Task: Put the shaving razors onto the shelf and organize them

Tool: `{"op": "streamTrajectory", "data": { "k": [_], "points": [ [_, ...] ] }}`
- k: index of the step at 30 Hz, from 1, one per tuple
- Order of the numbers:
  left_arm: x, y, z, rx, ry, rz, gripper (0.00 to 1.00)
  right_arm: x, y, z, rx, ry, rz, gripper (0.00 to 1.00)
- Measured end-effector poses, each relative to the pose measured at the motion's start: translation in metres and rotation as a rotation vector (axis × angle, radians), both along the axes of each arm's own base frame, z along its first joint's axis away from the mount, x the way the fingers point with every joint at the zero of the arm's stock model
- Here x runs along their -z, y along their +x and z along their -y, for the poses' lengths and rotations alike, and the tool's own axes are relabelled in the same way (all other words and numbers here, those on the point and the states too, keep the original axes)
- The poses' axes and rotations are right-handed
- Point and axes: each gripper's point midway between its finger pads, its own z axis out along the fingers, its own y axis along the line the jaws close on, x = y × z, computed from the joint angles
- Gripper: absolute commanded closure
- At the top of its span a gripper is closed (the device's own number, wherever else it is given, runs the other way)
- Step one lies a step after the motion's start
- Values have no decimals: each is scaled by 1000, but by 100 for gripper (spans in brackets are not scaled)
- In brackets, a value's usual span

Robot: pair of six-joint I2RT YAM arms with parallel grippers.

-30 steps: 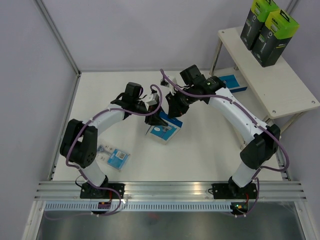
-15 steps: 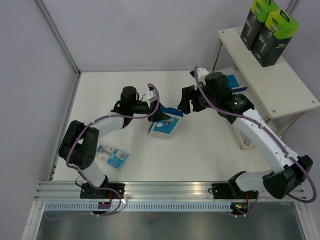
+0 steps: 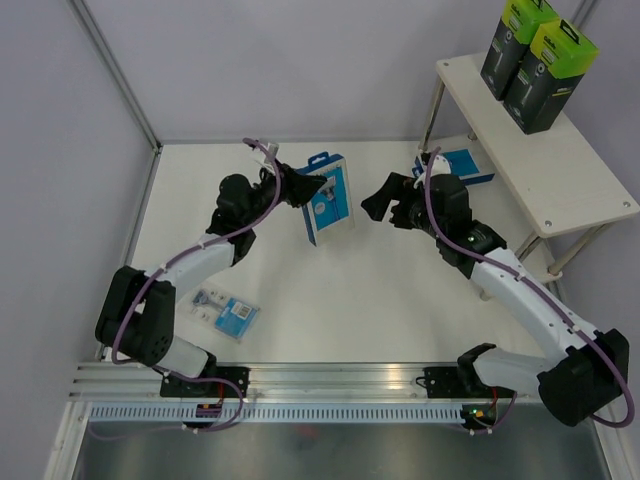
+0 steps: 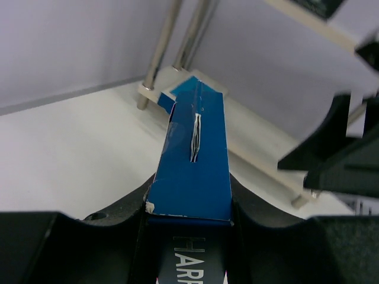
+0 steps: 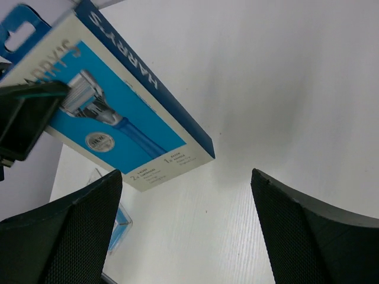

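Top external view: the left pincer (image 3: 312,187) pinches a flat blue-and-white box (image 3: 335,208) above the tabletop (image 3: 400,295), well left of the shelf (image 3: 560,180). The right pincer (image 3: 378,200), spread, faces it. A handover looks next, so those fingers must close on the box's free edge.

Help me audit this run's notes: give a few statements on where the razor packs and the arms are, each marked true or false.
1. The left tool grips a blue-and-white box, held off the table. True.
2. The right tool is shut on a pack. False: it is open and holds nothing.
3. Two black boxes with green tops stand on the top board of the shelf. True.
4. The small clear pack lies on the shelf. False: it lies on the table, beside the left arm.
5. A second blue box lies on the shelf's lower board. True.
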Motion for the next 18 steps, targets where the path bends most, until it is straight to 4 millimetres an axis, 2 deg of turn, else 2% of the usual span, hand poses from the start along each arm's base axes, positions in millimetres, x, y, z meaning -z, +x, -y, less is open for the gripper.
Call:
{"op": "streamTrajectory", "data": {
  "k": [5, 8, 14, 18],
  "points": [
    [-15, 13, -28, -211, -175, -122, 65, 25, -1, -11, -20, 89, 9, 2],
    [-26, 22, -45, -327, -263, -156, 65, 31, -2, -17, -40, 127, 13, 2],
    [-58, 29, -79, -499, -495, -206, 64, 2, 9, -36, -75, 279, 98, 2],
    [-57, 31, -89, -543, -610, -274, 64, -11, 17, -43, -51, 398, 96, 2]
  ]
}}
